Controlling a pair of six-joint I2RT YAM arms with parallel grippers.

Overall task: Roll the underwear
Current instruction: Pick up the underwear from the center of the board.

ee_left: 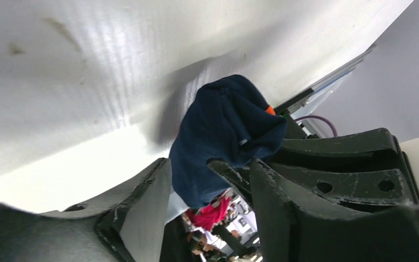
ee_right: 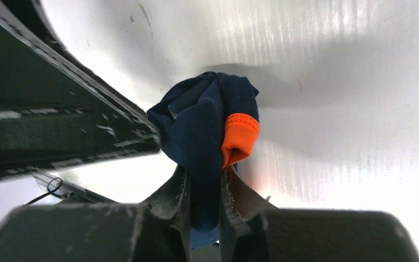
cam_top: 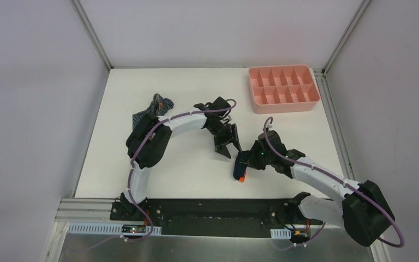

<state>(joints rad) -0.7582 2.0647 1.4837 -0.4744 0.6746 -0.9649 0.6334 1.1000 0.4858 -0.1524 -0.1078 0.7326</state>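
the right fingers (ee_right: 177,199) are pressed together on the navy briefs (ee_right: 196,125), pinching a thick fold of the bunched cloth, with the orange trim (ee_right: 240,136) facing out. the left fingers (cam_top: 222,147) are spread and grip nothing, their tips just beside the bundle. the bundle sits low in the middle of the top view, over the white table (cam_top: 158,164); i cannot tell whether it touches. it looks light, soft and limp, likely to sag and unroll if released. the thick navy fold seems the best place to hold. the striped briefs (cam_top: 155,106) lie crumpled at upper left and the pink tray (cam_top: 283,106) at upper right.
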